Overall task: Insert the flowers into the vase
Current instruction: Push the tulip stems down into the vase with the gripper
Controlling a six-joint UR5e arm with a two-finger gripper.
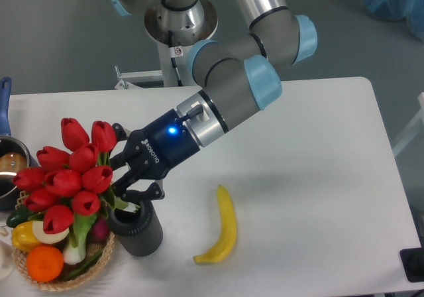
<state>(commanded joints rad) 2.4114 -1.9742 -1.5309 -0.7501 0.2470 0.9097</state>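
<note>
The flowers (pixel 69 172), a tied bunch of red tulips with green stems, lean up and to the left from the vase (pixel 138 229). My gripper (pixel 127 189) is shut on their stems, just above the vase's round mouth. The stem ends hang above that mouth. The vase is a short dark grey ribbed cylinder standing upright near the table's front left. Blooms hang over the basket beside it.
A wicker basket (pixel 79 274) with an orange (pixel 45 262), a yellow pepper and a leafy vegetable touches the vase's left side. A steel pot (pixel 9 166) with a blue handle sits at the left edge. A banana (pixel 224 226) lies right of the vase.
</note>
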